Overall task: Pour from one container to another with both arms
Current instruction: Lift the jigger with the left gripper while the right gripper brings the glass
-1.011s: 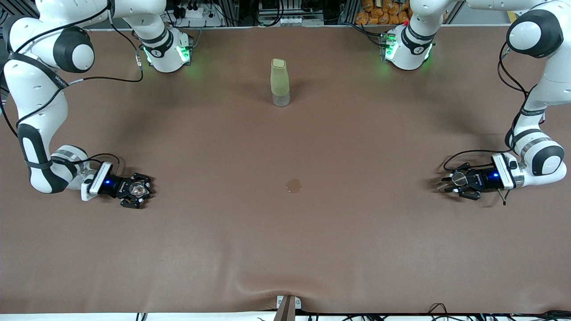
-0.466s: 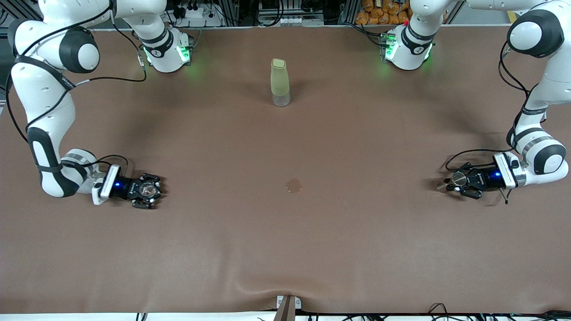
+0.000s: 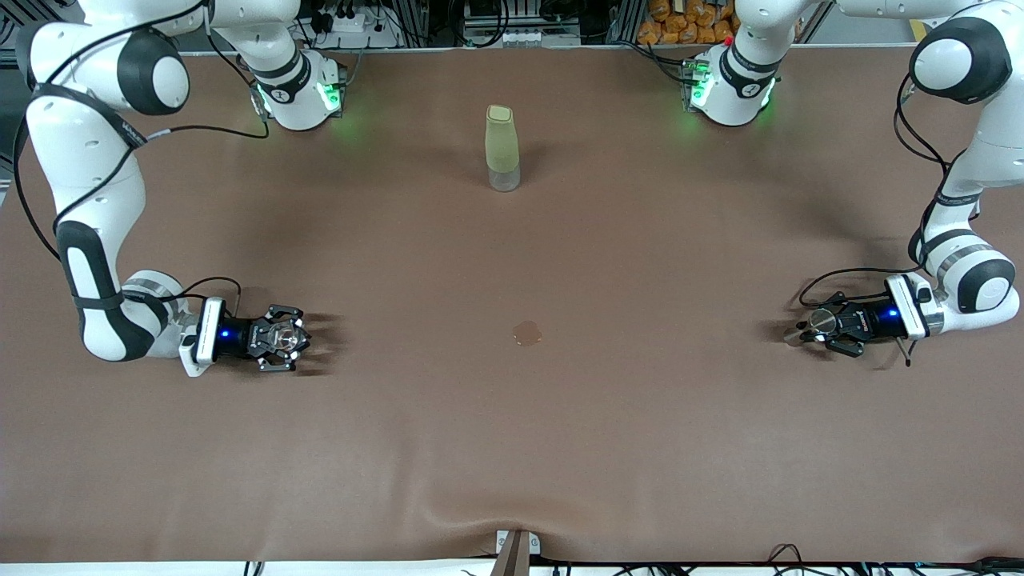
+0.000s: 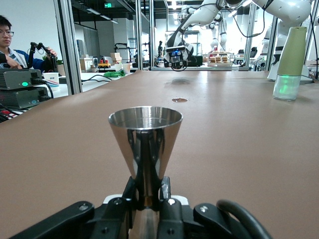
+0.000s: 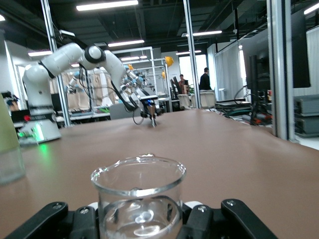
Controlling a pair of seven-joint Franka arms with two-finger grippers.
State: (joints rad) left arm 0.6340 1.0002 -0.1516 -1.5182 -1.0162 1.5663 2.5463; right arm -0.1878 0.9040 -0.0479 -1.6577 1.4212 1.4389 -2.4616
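From the front view, my right pincer (image 3: 286, 344) has carried the glass tumbler (image 3: 282, 339) a little way in toward the middle of the counter (image 3: 512, 448) over the last second, gripped tight around it the whole time. At the left arm's end, my left pincer (image 3: 816, 330) was narrowing a second ago and now sits clamped on the steel jigger (image 3: 822, 320), which hasn't shifted. The pale-green bottle (image 3: 502, 148) stands untouched, nearer the bases, and a small round mark (image 3: 527, 333) lies mid-counter between the two pincers.

In the left wrist view, the jigger (image 4: 145, 144) stands upright with its waist pinched between the fingers (image 4: 167, 191), its upper cone open to the top.

In the right wrist view, the tumbler (image 5: 138, 199) sits upright in the pincer, a little clear liquid showing at its bottom.

I judge both grasps done; next the two have to meet mid-counter, well apart as they are now
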